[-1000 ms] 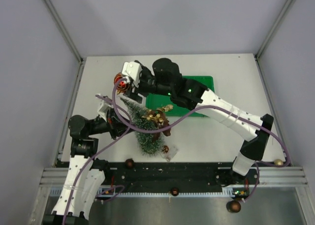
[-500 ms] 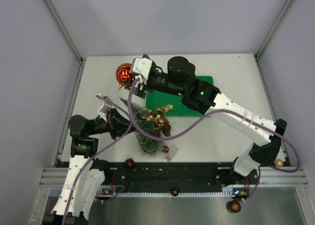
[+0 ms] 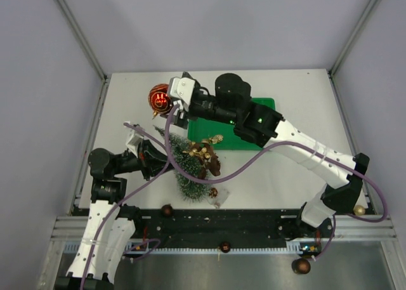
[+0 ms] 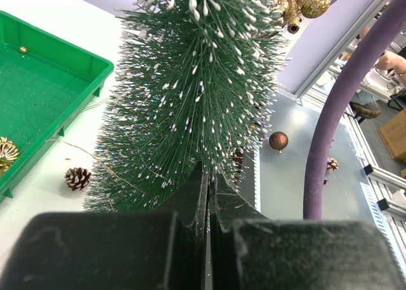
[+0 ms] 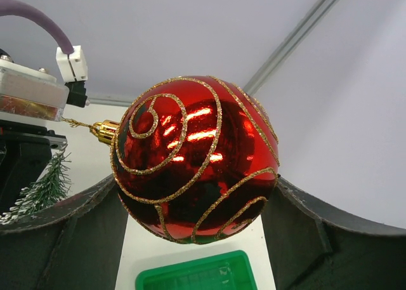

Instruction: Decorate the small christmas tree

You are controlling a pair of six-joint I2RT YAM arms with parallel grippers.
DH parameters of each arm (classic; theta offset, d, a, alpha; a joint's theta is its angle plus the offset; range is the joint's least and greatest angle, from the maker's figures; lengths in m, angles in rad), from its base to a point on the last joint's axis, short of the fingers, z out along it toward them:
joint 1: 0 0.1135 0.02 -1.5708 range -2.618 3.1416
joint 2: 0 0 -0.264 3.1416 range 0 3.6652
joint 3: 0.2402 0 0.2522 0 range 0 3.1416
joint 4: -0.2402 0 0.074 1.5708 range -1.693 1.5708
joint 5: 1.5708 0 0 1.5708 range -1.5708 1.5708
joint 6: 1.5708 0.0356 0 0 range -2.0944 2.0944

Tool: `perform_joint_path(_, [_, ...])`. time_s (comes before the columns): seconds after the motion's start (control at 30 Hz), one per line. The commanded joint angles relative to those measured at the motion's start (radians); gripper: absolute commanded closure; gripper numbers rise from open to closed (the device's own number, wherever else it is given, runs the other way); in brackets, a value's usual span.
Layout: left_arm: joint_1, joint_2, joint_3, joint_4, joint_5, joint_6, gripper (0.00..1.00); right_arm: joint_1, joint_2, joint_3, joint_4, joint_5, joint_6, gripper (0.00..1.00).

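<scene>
White table (image 3: 285, 176), grey walls: tree (image 3: 188, 168) leaning near the front edge, pinched in the closed left claw (image 4: 208, 191); red bauble (image 5: 193, 160), gripped by the right claw (image 3: 162, 99), freshly lifted clear of the treetop, not yet hung.

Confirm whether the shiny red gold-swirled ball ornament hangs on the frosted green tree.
No, the shiny red ball ornament is clamped in the right gripper, apart from the frosted green tree.

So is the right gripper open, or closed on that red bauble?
Closed on it: in the right wrist view the red bauble sits pinched between both fingers of the right gripper.
</scene>
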Motion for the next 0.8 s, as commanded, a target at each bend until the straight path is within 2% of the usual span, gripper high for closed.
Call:
perform_joint_path(0.0, [-0.003, -0.011, 0.032, 0.02, 0.008, 0.02, 1.0, 0.028, -0.024, 0.011, 0.011, -0.005, -0.042, 0.61])
perform_joint_path(0.77, [-0.003, -0.022, 0.021, -0.016, -0.024, 0.046, 1.0, 0.052, -0.074, -0.055, 0.02, 0.026, -0.09, 0.63])
